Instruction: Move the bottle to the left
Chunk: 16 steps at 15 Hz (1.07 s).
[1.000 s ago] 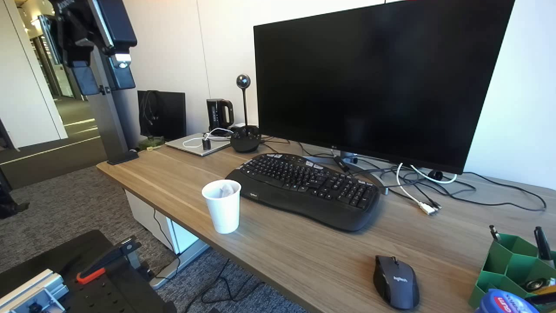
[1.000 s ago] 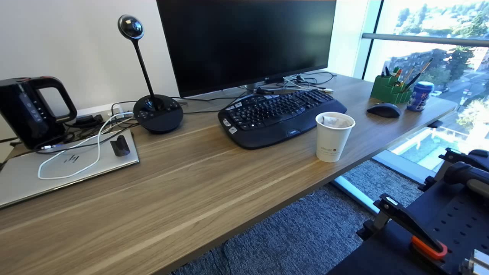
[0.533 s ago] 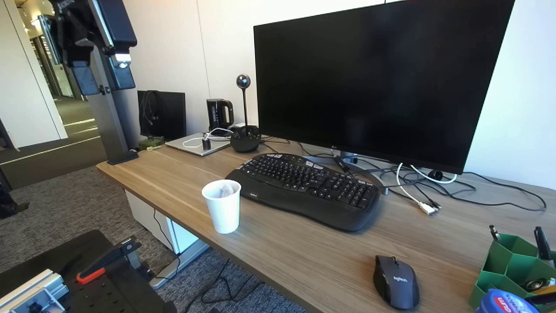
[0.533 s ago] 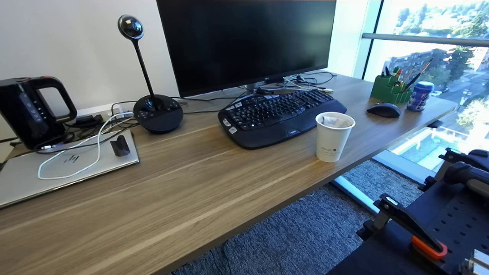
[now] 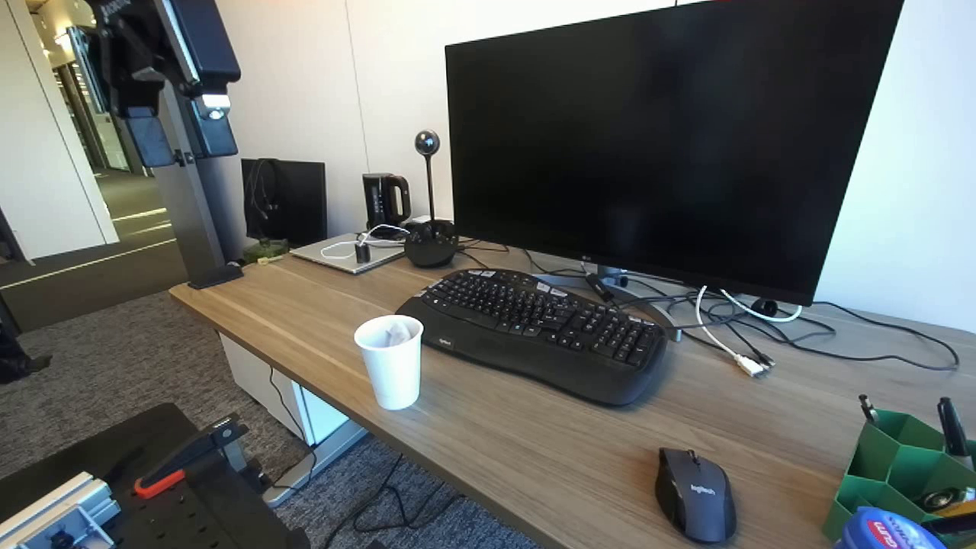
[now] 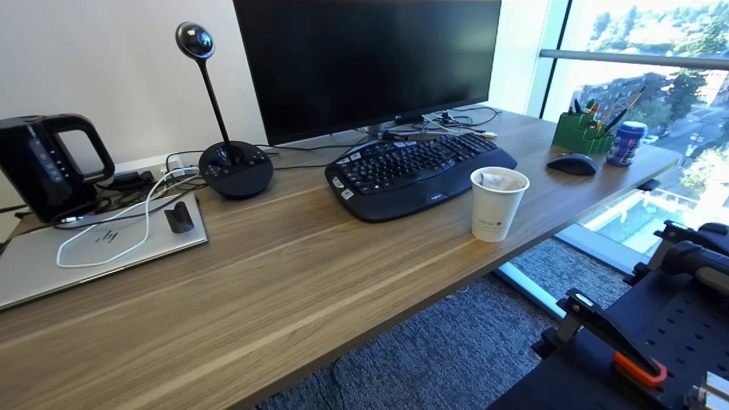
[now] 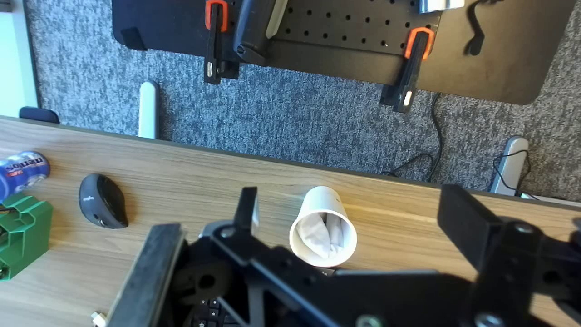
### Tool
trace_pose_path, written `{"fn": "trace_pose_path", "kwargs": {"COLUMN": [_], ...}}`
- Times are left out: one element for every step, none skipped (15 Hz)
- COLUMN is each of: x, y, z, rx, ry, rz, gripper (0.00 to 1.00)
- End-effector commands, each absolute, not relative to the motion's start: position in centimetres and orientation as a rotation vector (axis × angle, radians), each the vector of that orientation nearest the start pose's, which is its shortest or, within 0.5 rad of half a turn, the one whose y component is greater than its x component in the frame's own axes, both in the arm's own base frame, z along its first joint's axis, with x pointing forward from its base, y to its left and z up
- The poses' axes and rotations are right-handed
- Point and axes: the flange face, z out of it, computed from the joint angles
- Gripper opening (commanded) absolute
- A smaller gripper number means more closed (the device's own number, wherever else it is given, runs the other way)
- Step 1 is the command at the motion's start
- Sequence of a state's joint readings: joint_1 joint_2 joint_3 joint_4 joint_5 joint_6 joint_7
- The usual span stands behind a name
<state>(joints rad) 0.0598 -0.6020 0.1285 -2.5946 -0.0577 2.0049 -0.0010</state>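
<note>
The small blue bottle [image 6: 625, 145] stands upright at the far right of the desk, touching or close to the green holder. In an exterior view only its blue cap [image 5: 888, 530] shows at the bottom right edge. In the wrist view the bottle [image 7: 25, 171] is at the left edge, partly cut off. My gripper [image 7: 352, 200] is open and empty, high above the desk. The white paper cup [image 7: 323, 236] shows below, between its fingers. In an exterior view the gripper [image 5: 183, 155] hangs at the top left, far from the bottle. It does not show in the remaining exterior view.
The white paper cup [image 6: 496, 208] stands near the desk's front edge. A black mouse [image 6: 572, 164] and a green pen holder [image 6: 578, 134] are beside the bottle. A keyboard [image 6: 424, 176], monitor [image 5: 656, 152], webcam stand [image 6: 236, 171] and kettle [image 6: 48, 168] are also on the desk.
</note>
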Motion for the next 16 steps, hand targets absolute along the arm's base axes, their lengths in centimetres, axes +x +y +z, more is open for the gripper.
{"fn": "trace_pose_path", "kwargs": {"x": [35.8, 36.0, 36.2, 36.6, 36.9, 37.3, 37.7, 38.1, 38.5, 39.0, 39.4, 39.9, 40.3, 40.7, 41.0, 41.3], "y": [6.5, 6.4, 6.2, 5.8, 5.5, 5.2, 4.8, 4.4, 3.8, 3.3, 2.6, 1.8, 1.0, 0.0, -0.9, -1.9], "z": [45.0, 45.0, 44.9, 44.8, 44.8, 44.7, 44.6, 44.5, 44.5, 44.6, 44.6, 44.7, 44.9, 44.8, 44.9, 44.7], "rx": [-3.261, -3.273, -3.278, -3.283, -3.285, -3.281, -3.279, -3.279, -3.272, -3.261, -3.256, -3.253, -3.253, -3.255, -3.258, -3.262], "ry": [-0.347, -0.355, -0.361, -0.354, -0.347, -0.338, -0.329, -0.316, -0.293, -0.266, -0.232, -0.193, -0.157, -0.107, -0.070, -0.024], "rz": [-0.047, -0.060, -0.054, -0.050, -0.046, -0.051, -0.055, -0.063, -0.065, -0.072, -0.075, -0.081, -0.090, -0.083, -0.082, -0.070], "gripper": [1.00, 1.00, 1.00, 1.00, 1.00, 1.00, 1.00, 1.00, 1.00, 1.00, 1.00, 1.00, 1.00, 1.00, 1.00, 1.00]}}
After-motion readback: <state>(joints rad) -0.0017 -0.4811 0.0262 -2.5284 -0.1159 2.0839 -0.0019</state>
